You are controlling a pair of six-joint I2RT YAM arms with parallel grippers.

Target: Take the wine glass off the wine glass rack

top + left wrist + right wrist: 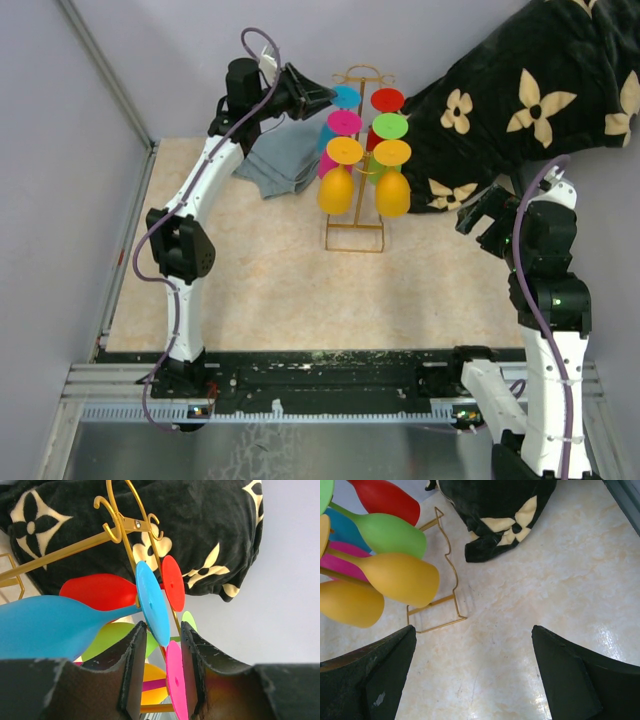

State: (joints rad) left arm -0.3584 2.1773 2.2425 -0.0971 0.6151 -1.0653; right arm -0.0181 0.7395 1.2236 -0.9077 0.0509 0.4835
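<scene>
- Left tool (pixel 161 630): jaws part open, straddling the foot rim of the blue wine glass (pixel 50 625); no firm grip visible.
- Blue wine glass hangs bowl-down on the top left hook of the wine glass rack (pixel 60 550), pink foot (pixel 175 685) just below.
- Step: grasp. Next: clamp the foot, slide it out along the hook, avoid the neighbours.
- Right tool (pixel 472 635): wide open, empty, above the bench (pixel 545 580) near the rack base.

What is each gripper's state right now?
Left gripper: open, jaws either side of the foot of the blue wine glass, not clamped.
Right gripper: open, holding nothing.
</scene>
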